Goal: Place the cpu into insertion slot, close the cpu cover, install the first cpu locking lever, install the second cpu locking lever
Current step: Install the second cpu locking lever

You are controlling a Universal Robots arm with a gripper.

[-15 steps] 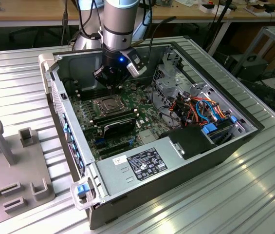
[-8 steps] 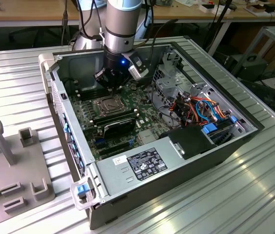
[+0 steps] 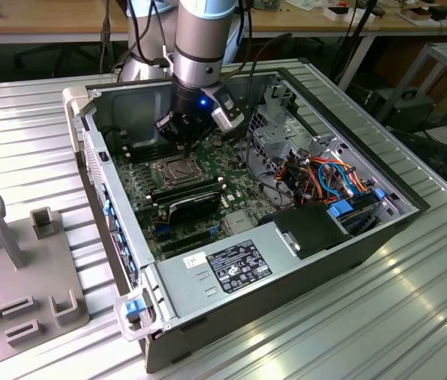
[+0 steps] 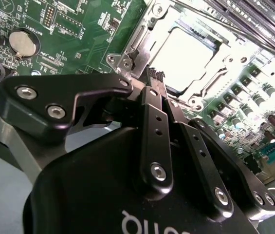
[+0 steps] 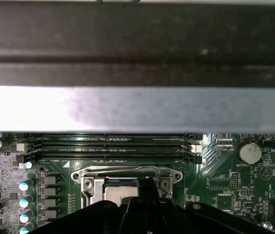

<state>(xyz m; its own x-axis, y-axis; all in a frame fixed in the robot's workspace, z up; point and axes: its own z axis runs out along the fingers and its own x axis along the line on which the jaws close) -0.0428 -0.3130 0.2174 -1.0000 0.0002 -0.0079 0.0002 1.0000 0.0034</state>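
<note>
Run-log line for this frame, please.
gripper: shut, tips at cpu cover edge | cpu: seated, showing through cover window | cover: down

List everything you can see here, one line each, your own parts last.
computer case: one, dark grey, open on the metal table
motherboard: one, green, inside the case
insertion slot: one, silvery frame, on the motherboard
cpu: one, silver, seated in the slot
cpu cover: one, silvery, lying flat around the cpu
memory slots: several, black, alongside the slot
coin battery: one, silver, on the motherboard
power supply: one, grey, at the case's near end
cables: several, orange and blue, in the case at the exterior view's right
fixture block: one, grey, on the table at the exterior view's left
arm: one, grey and pale blue, over the slot
tool: one, black, shut, tips at the cover's corner
</note>
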